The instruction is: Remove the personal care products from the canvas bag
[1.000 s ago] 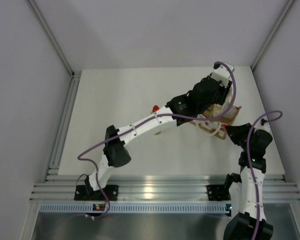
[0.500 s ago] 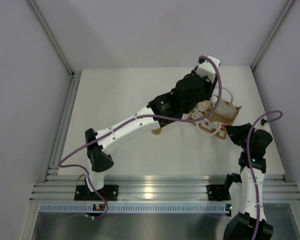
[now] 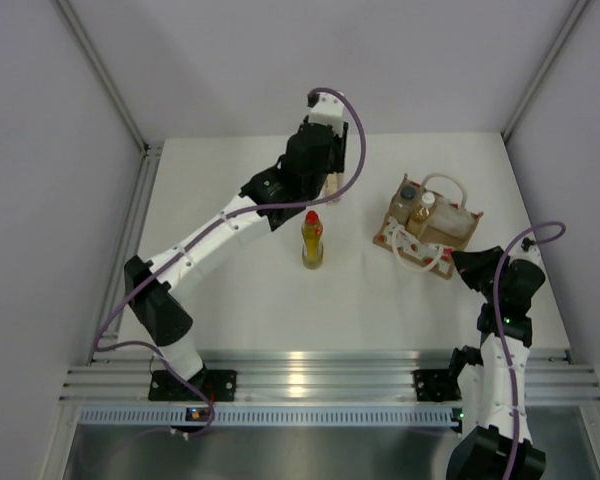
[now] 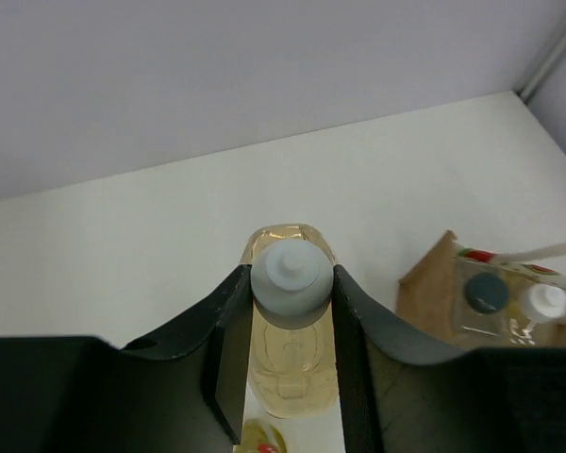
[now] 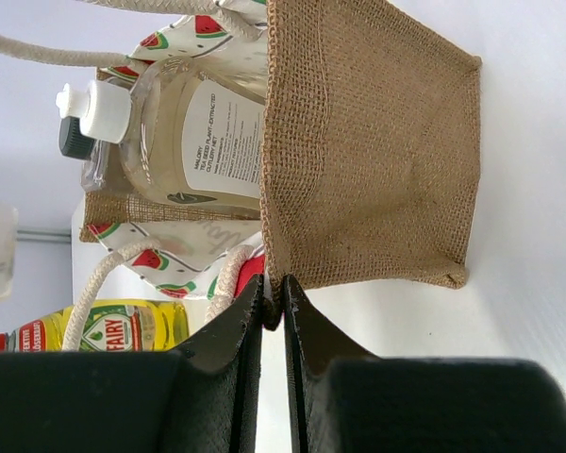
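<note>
From above, my left arm reaches from the lower left of the frame up to the top centre. There my left hand (image 4: 289, 311) pinches an amber bottle (image 4: 292, 377) just under its pale cap, one finger on each side of the neck. The bottle is held cap up over the back part of the worktop (image 3: 280, 310). I cannot tell whether its base touches the surface.

Just below it, in mid-frame, the yellow bottle (image 3: 312, 245) with the red cap stands upright on the worktop by itself, well apart from the bag.

Right of centre sits the bag (image 3: 456, 232), mouth up. Two bottles are inside it side by side: a dark-capped bottle (image 3: 408, 190) to the left and a white-capped bottle (image 3: 427, 201) touching it on the right. The wrist view shows both caps poking out of the mouth, with the rope handles looping beside them.

At the lower right edge of the bag, my right hand (image 5: 274, 300) has its fingers pressed together on the brown cloth, pinching the bag's rim at a corner.
</note>
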`<control>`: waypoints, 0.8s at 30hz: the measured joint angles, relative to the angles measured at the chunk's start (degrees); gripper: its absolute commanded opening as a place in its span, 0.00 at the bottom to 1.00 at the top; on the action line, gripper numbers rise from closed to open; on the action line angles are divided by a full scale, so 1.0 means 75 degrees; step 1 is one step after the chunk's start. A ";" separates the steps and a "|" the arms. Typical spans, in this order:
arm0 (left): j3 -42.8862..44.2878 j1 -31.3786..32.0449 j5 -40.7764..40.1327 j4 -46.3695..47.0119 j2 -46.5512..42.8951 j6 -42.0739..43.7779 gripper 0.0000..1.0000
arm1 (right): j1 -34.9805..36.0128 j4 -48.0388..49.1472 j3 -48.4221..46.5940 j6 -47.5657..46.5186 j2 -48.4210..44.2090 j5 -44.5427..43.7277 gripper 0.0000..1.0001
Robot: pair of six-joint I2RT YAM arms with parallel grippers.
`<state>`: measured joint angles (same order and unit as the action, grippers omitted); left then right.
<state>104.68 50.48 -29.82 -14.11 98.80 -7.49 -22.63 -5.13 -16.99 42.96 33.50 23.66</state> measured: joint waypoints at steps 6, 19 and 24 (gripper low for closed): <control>-0.0793 -0.1244 0.0023 -0.0020 -0.0096 -0.0455 0.00 | 0.0000 0.0000 0.0000 0.0003 0.0000 -0.0003 0.10; -0.2949 -0.2177 0.0463 0.1105 -0.0329 -0.0839 0.00 | 0.0000 0.0000 0.0000 -0.0052 0.0000 -0.0003 0.10; -0.3867 -0.2288 0.0606 0.1568 -0.0399 -0.0810 0.00 | 0.0000 0.0003 -0.0006 -0.0052 0.0015 0.0000 0.10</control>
<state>75.68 33.32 -25.28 -2.35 95.81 -13.56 -22.63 -5.10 -17.04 42.57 33.61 23.66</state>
